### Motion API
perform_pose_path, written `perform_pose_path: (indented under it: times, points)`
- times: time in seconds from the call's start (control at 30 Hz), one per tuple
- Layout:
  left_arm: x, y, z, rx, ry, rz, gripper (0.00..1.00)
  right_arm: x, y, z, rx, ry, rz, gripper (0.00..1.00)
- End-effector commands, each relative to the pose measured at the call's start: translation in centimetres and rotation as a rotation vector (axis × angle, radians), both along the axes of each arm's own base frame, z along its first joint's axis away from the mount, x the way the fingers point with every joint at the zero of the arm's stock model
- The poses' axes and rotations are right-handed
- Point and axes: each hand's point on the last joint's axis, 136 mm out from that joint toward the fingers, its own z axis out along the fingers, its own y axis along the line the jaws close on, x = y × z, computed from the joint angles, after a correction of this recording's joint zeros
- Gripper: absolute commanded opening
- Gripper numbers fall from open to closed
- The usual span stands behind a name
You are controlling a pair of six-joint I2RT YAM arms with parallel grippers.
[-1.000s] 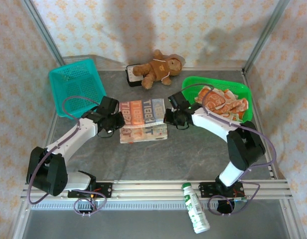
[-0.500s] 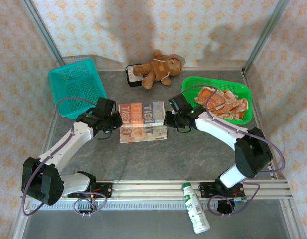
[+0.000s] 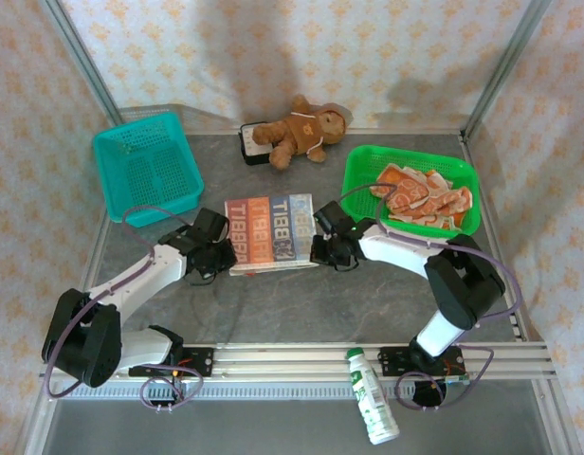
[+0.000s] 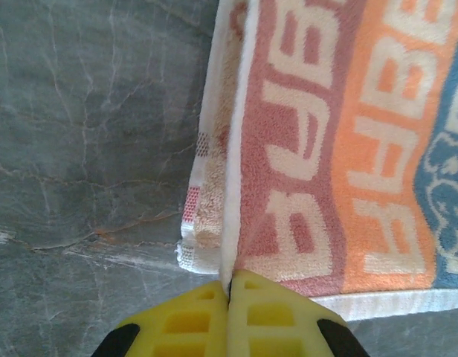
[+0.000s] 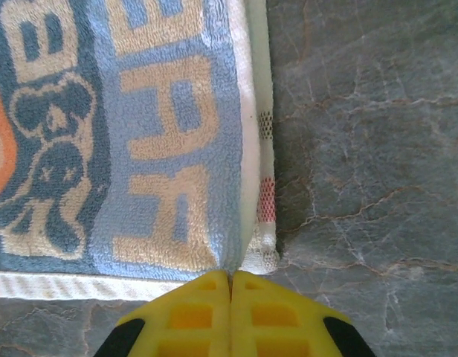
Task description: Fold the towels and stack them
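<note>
I find the tabletop (image 3: 368, 303) grey with a marble-like vein pattern. At its centre a striped towel (image 3: 270, 232) lies folded flat, block letters facing up. A teal basket (image 3: 145, 171) stands at the rear left and a green basket (image 3: 360, 180) at the rear right. Between them, at the back edge, a teddy bear (image 3: 297, 128) lies beside a small dark box (image 3: 246, 144), touching it.

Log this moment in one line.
step: fold striped towel | left gripper: shut on near left corner | right gripper: shut on near right corner | towel: doubled over, flat on table | other towels: in green basket
</note>
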Motion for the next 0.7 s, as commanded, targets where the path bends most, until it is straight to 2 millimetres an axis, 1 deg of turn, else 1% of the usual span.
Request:
perform_pose_path:
  times: [0.0,0.2,0.27,0.33,0.4,0.43,0.47,0.53,0.67]
  points:
    - [-0.1,0.1,-1.0,0.007,0.012,0.017,0.00,-0.3,0.0,-1.3,-0.011,0.022,-0.009,0.00]
    - [-0.6,0.0,-2.2,0.014,0.030,0.019,0.00,-0.5,-0.2,-2.1,-0.034,0.029,-0.003,0.02]
    - [-0.6,-0.1,-2.4,0.015,0.031,0.016,0.01,-0.4,-0.2,-2.2,-0.037,0.028,-0.001,0.06]
    - [-0.7,-0.1,-2.4,0.015,0.038,0.015,0.08,-0.4,-0.2,-2.0,-0.037,0.026,0.002,0.13]
    - [-0.6,-0.1,-2.1,0.018,0.035,0.008,0.31,-0.3,-0.1,-1.4,-0.045,0.023,0.012,0.27]
    - [-0.6,0.0,-1.8,0.025,0.034,0.006,0.40,-0.2,-0.2,-1.0,-0.047,0.016,0.013,0.29]
    - [-0.5,0.2,-1.4,0.036,0.028,0.002,0.46,-0.1,-0.2,-0.4,-0.047,0.002,0.019,0.30]
    - [-0.3,0.5,-0.4,0.060,0.013,-0.006,0.54,0.3,-0.1,0.8,-0.051,-0.022,0.030,0.33]
    - [1.1,0.7,1.8,0.100,-0.038,-0.034,0.55,1.5,0.3,3.2,-0.056,-0.077,0.052,0.34]
